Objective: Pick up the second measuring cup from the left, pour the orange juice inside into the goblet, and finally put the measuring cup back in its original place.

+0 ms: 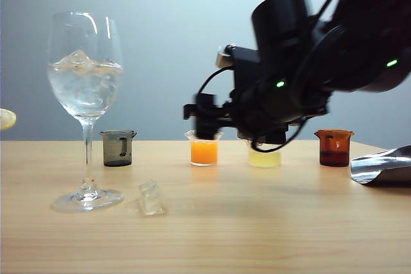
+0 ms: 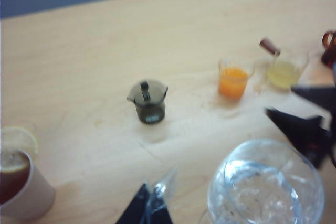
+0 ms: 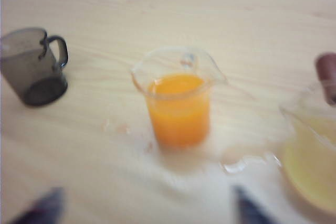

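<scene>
Right hand spread before second measuring cup; yellow cup crowds one side.

We take this for a staged lab test bench: a bare wooden table against a plain grey-blue backdrop, with a black robot arm over it.

No text, label, brand, number or sign can be read on anything shown in these views.
</scene>
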`<move>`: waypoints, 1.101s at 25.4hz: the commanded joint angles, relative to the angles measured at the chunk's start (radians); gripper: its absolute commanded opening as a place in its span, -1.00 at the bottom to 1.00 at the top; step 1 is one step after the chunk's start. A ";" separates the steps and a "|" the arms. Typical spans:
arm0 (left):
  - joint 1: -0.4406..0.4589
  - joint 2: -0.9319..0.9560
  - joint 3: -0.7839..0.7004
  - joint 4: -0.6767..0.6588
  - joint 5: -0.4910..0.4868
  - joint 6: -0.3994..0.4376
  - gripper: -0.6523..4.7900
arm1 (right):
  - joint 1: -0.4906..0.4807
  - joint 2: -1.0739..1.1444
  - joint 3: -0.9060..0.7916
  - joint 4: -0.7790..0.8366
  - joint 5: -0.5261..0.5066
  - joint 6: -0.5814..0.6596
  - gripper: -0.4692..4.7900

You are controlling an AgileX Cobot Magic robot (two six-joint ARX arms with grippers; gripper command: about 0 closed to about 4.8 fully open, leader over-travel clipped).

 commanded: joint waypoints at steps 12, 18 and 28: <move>0.000 0.031 0.000 -0.048 0.034 0.004 -0.78 | -0.024 0.286 0.357 -0.085 0.056 0.018 1.00; 0.000 0.031 0.000 -0.051 0.034 0.004 -0.78 | -0.041 0.333 0.439 -0.135 0.054 0.018 1.00; 0.000 0.031 0.000 -0.082 0.033 0.005 -0.78 | -0.058 0.401 0.553 -0.193 0.051 0.075 1.00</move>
